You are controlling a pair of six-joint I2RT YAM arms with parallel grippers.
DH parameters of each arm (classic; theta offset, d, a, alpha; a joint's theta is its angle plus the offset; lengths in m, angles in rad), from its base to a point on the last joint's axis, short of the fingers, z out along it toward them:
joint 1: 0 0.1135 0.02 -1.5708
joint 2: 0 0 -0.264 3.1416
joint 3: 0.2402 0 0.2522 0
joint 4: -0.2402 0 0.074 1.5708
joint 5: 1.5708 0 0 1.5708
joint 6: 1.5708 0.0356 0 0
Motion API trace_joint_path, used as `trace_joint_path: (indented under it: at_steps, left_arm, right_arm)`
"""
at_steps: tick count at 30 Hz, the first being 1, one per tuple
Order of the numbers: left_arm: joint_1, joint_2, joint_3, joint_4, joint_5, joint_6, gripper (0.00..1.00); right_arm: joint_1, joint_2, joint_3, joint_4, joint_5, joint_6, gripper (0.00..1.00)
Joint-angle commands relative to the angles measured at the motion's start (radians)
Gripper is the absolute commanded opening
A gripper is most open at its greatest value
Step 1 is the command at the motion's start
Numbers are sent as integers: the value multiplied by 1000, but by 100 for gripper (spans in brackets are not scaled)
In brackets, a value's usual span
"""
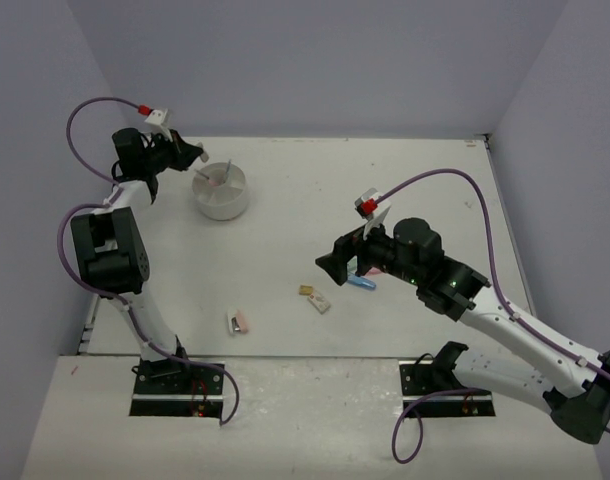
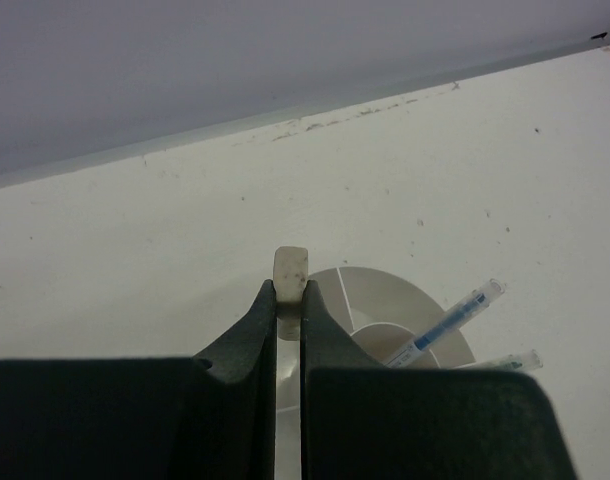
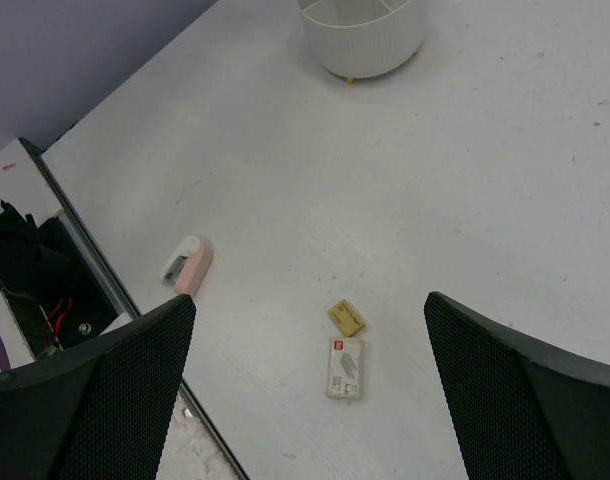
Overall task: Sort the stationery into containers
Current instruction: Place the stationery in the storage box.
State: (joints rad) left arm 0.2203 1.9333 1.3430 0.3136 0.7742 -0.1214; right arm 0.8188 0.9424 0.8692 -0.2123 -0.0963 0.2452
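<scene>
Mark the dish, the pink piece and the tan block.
dish [image 3: 365, 50]: right wrist view, on its outer wall.
pink piece [image 3: 193, 268]: right wrist view, on its pink body.
tan block [image 3: 346, 318]: right wrist view, on its top face.

Left wrist view: the fingers [image 2: 243, 352] of the left gripper [image 2: 290, 296] cover the near part of the white dish [image 2: 387, 296] and only part of the pale piece [image 2: 290, 266] clamped between them. Right wrist view: the top edge cuts off the dish, and the print on the small box [image 3: 344, 367] is too small to read.
</scene>
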Motion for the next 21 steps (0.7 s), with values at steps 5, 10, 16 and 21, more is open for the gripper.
trace_joint_path:
  at_steps: [5,10,16,21]
  left_arm:
    - [5,9,4,-19,-53,80,6]
    - [4,17,-40,-9,-73,97,8]
    - [4,18,-20,-29,-52,97,12]
    - [4,13,-56,2,-31,95,19]
  right_arm:
    - [-1,-9,16,18,-9,-14,99]
    - [0,-5,16,18,-18,-16,99]
    - [-1,-4,16,18,-19,-18,99]
    - [0,-1,17,17,-22,-17,99]
